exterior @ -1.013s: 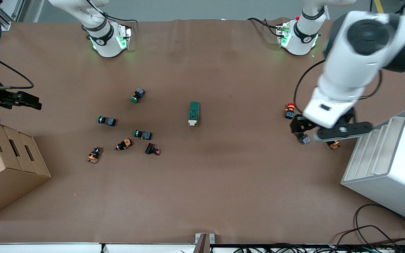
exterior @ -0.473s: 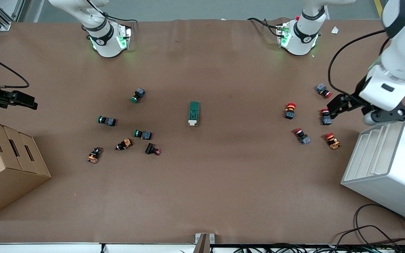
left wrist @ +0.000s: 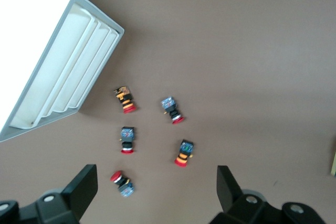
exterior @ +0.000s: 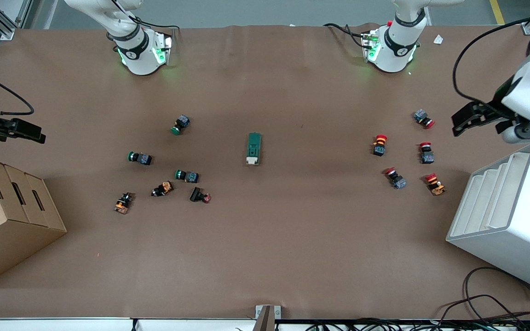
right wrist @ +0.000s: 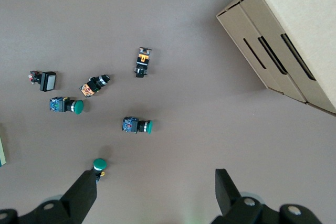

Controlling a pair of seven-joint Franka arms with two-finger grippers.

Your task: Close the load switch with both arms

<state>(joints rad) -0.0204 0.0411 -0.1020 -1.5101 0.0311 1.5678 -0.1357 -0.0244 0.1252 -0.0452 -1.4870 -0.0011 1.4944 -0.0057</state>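
The load switch (exterior: 254, 148), a dark green block with a white tab at the end nearer the front camera, lies at the table's middle. Only its edge shows in the left wrist view (left wrist: 334, 163) and the right wrist view (right wrist: 1, 153). My left gripper (exterior: 465, 120) is open and empty, up in the air at the left arm's end of the table, over the brown mat beside the red push buttons; the left wrist view (left wrist: 157, 192) shows its jaws wide apart. My right gripper (exterior: 25, 131) is open and empty in the air at the right arm's end, also seen in its wrist view (right wrist: 156, 192).
Several red-capped push buttons (exterior: 380, 145) lie toward the left arm's end. Green and orange push buttons (exterior: 187, 175) lie toward the right arm's end. A white slotted rack (exterior: 509, 216) stands at the left arm's end, a cardboard box (exterior: 2, 216) at the right arm's end.
My left arm has swung away from over the red push buttons toward its end of the table. My right gripper has drifted slightly toward its table edge. The load switch has not moved.
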